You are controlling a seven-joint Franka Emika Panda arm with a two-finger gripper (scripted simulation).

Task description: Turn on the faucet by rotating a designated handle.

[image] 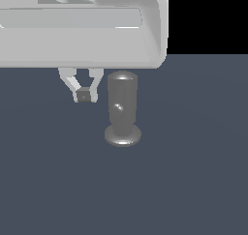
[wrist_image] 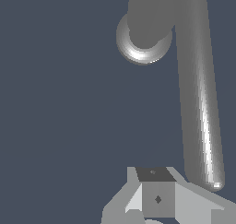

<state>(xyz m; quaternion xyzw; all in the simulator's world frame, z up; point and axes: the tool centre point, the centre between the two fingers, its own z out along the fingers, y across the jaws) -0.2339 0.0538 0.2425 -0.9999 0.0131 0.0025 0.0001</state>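
Observation:
The faucet (image: pixel 121 108) is a glossy dark grey upright cylinder on a flared round base, standing on the dark floor. In the wrist view its base (wrist_image: pixel 144 50) shows from above. The handle (wrist_image: pixel 199 103) is a straight grey rod running from the cylinder's top to a rounded tip right beside my fingertips. In the exterior view the rod is seen nearly end-on and only a small glint (image: pixel 118 107) shows. My gripper (image: pixel 84 96) is shut and empty, at the exterior view's left of the cylinder, about mid-height. In the wrist view its tips (wrist_image: pixel 156 193) sit next to the rod's tip, not around it.
The arm's large light grey body (image: pixel 82 31) fills the top of the exterior view and hides what lies behind it. The dark blue-grey floor (image: pixel 184 181) spreads around the faucet.

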